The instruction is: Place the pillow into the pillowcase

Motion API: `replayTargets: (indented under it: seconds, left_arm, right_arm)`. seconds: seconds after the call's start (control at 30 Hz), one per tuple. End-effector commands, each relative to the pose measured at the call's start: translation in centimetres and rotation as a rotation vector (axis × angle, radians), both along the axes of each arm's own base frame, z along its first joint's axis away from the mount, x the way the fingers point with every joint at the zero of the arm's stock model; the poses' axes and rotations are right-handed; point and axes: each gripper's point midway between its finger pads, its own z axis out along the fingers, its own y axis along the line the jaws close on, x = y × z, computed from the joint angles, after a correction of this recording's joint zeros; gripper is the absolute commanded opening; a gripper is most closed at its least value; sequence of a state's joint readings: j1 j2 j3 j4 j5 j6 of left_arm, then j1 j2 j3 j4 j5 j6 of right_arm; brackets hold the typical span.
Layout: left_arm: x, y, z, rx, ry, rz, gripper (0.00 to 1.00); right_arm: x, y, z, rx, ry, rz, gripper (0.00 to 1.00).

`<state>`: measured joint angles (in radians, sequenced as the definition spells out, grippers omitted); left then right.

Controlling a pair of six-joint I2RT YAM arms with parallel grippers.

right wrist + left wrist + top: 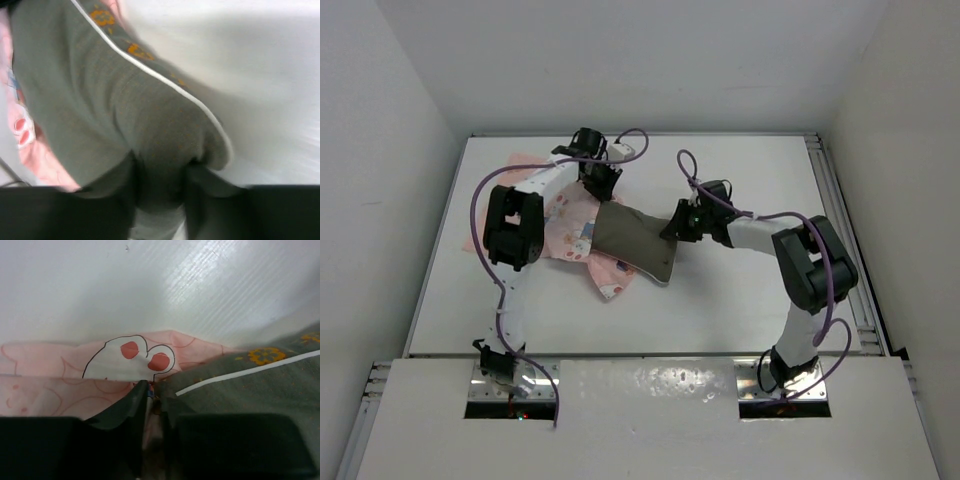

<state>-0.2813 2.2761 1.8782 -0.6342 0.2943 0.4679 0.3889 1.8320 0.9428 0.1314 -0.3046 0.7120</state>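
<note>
The grey-olive pillow [635,242] lies slanted mid-table, its left end over the pink printed pillowcase [570,225]. My right gripper [677,224] is at the pillow's right end. In the right wrist view it [160,167] is shut on a bunched fold of the pillow [100,90], with pink pillowcase [30,145] at the left edge. My left gripper [602,184] sits at the far edge of the pillowcase by the pillow's far corner. Its wrist view shows the left gripper [152,390] pinched on a thin strip of pillowcase [50,375] edge, right beside the white-piped pillow [250,380].
White walls enclose the table [740,300] on the left, back and right. A metal rail [840,230] runs along the right edge. Purple cables [695,180] loop above both arms. A corner of the pillowcase [612,282] sticks out toward the near side under the pillow.
</note>
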Motion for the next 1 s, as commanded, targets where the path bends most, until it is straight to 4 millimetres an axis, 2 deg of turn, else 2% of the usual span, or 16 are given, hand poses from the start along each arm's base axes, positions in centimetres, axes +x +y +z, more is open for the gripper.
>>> replayTargets:
  seconds: [0.0, 0.03, 0.07, 0.13, 0.17, 0.27, 0.33, 0.5, 0.63, 0.73, 0.77, 0.83, 0.9, 0.93, 0.97]
  left_arm:
    - [-0.8, -1.3, 1.9, -0.045, -0.005, -0.035, 0.12]
    - [-0.6, -1.9, 2.7, -0.073, -0.018, -0.042, 0.08]
    - [-0.8, -2.9, 4.1, -0.096, -0.039, -0.058, 0.06]
    - [-0.9, -4.5, 6.3, -0.138, -0.072, -0.090, 0.05]
    - [-1.1, -5.6, 8.0, -0.149, -0.101, -0.113, 0.00]
    - [-2.8, -7.6, 9.9, -0.192, -0.096, -0.161, 0.00]
    - [-4.5, -9.2, 10.5, -0.222, -0.067, -0.207, 0.00]
    - [-7.6, -11.8, 11.3, -0.283, 0.007, -0.267, 0.00]
    - [-7.9, -11.3, 11.1, -0.284, 0.023, -0.234, 0.00]
    - [-8.1, -10.6, 11.3, -0.299, 0.032, -0.192, 0.00]
    - [-8.1, -10.5, 11.3, -0.303, 0.039, -0.176, 0.00]
    - [-7.7, -10.2, 12.0, -0.311, 0.029, -0.143, 0.00]
    - [-6.8, -10.2, 13.8, -0.349, 0.019, -0.098, 0.00]
    - [-6.2, -10.5, 15.8, -0.382, -0.006, -0.083, 0.00]
    - [-5.9, -10.7, 16.8, -0.398, -0.021, -0.084, 0.00]
  right_arm:
    - [-0.4, 2.5, 1.6, 0.063, -0.066, 0.118, 0.16]
    - [-0.4, 2.7, 1.9, 0.059, -0.084, 0.139, 0.06]
    - [-0.8, 3.3, 2.1, 0.050, -0.096, 0.169, 0.00]
    - [-1.2, 3.9, 2.9, 0.028, -0.164, 0.244, 0.00]
    - [-1.7, 4.7, 3.5, 0.035, -0.204, 0.280, 0.00]
    - [-2.3, 6.3, 5.6, 0.064, -0.332, 0.347, 0.00]
    - [-1.9, 6.9, 6.6, 0.091, -0.375, 0.336, 0.00]
    - [-1.0, 7.3, 6.8, 0.150, -0.341, 0.277, 0.00]
    - [-1.1, 6.1, 7.3, 0.236, -0.356, 0.211, 0.00]
    - [-1.3, 5.0, 8.9, 0.299, -0.399, 0.157, 0.00]
    - [-1.2, 4.6, 10.8, 0.324, -0.440, 0.136, 0.00]
    - [-1.0, 4.3, 13.0, 0.323, -0.503, 0.122, 0.00]
    - [-0.1, 3.9, 17.1, 0.301, -0.622, 0.090, 0.00]
    - [0.2, 3.7, 18.7, 0.299, -0.669, 0.083, 0.00]
    - [0.6, 3.5, 20.2, 0.284, -0.726, 0.075, 0.00]
